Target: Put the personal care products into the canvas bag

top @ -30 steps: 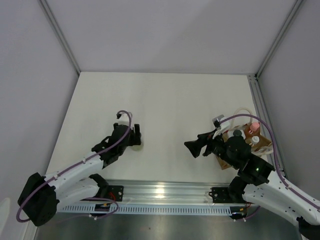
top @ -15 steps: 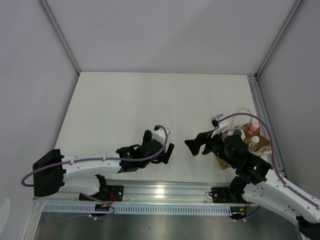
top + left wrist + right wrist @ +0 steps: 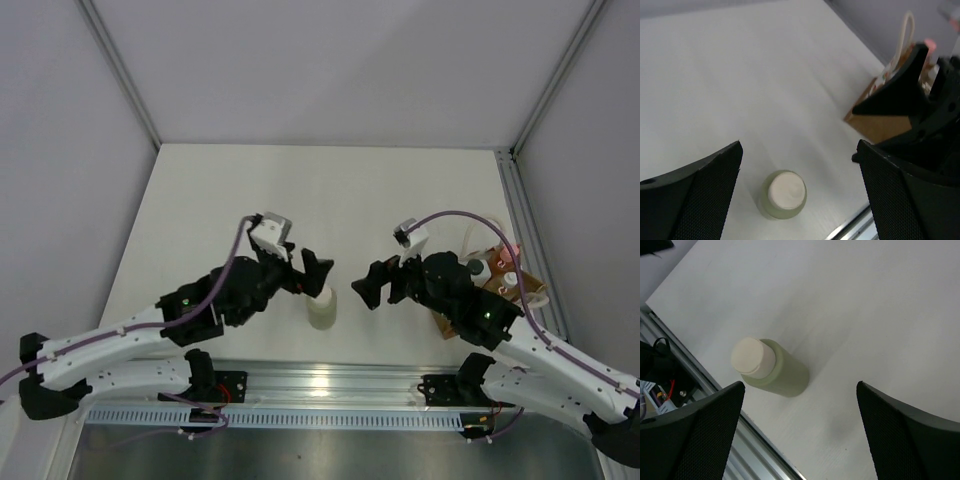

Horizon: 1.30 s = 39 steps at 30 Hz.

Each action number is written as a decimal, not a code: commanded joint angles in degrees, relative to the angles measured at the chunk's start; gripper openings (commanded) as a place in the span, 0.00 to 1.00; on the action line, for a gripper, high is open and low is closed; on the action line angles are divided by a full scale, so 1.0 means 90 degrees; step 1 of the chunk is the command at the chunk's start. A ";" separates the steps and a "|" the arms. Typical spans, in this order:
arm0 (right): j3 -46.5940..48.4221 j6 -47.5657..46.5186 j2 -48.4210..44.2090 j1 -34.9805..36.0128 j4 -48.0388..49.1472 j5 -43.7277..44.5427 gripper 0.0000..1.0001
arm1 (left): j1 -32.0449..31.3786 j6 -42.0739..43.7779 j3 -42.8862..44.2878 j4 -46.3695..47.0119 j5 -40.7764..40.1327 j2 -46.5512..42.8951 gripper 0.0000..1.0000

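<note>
The squat pale-green bottle [image 3: 322,310] with a cream cap stands upright and free on the table near the front edge, between the two arms. My left gripper [image 3: 312,275] hangs open just above and behind it; the left wrist view looks down on the bottle [image 3: 783,194] between the wide-apart fingers. My right gripper [image 3: 368,285] is open a little to the bottle's right, and in its wrist view the bottle [image 3: 771,367] lies ahead of the left finger. The tan canvas bag [image 3: 447,322] stands at the right edge, partly hidden by the right arm, with bottle caps [image 3: 480,268] showing in it.
The aluminium rail [image 3: 330,385] runs along the table's front edge, close to the green bottle. In the left wrist view the bag [image 3: 880,125] and its cream handle [image 3: 906,30] stand behind the right gripper's black fingers [image 3: 900,95]. Grey walls enclose the table.
The left arm carried the green bottle from the left to the middle front, opened and let it go. The right gripper moved left towards it and opened wider.
</note>
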 commanded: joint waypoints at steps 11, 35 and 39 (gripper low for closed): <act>0.0872 -0.0388 0.2630 0.1122 0.1409 0.0733 0.99 | 0.1665 -0.0612 -0.1661 0.0099 -0.1945 -0.1731 0.99; -0.0495 -0.0936 0.4262 0.1982 0.4748 0.1545 0.97 | 0.1772 -0.0885 -0.1761 -0.0085 -0.1583 -0.2241 0.99; -0.0632 -0.0975 0.4545 0.2002 0.5140 0.1574 0.93 | 0.1772 -0.0856 -0.1742 -0.0085 -0.1593 -0.2212 0.99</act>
